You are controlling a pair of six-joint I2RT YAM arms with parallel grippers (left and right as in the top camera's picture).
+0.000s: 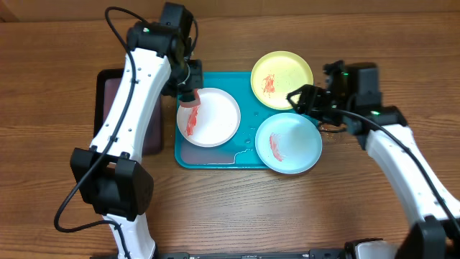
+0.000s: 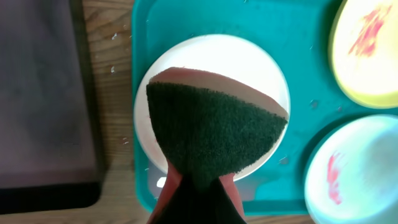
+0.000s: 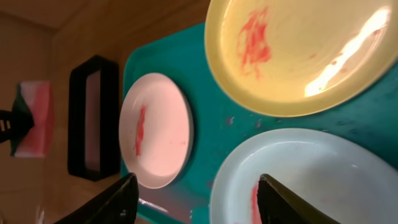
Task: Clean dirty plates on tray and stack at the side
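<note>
Plastic pale mint round plate, likely light and slippery, suits a rim grip; right gripper stands apart, left gripper clamps green-faced pink sponge.

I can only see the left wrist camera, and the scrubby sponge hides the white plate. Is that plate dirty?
Observer: Yes. Overhead, the white plate has a red smear near its rim, beside the sponge.
Operator: Where's the other arm?
Observer: The right gripper hovers between the yellow-green plate and the mint plate.
Operator: Is it holding something?
Observer: No, its jaws are apart and empty.
</note>
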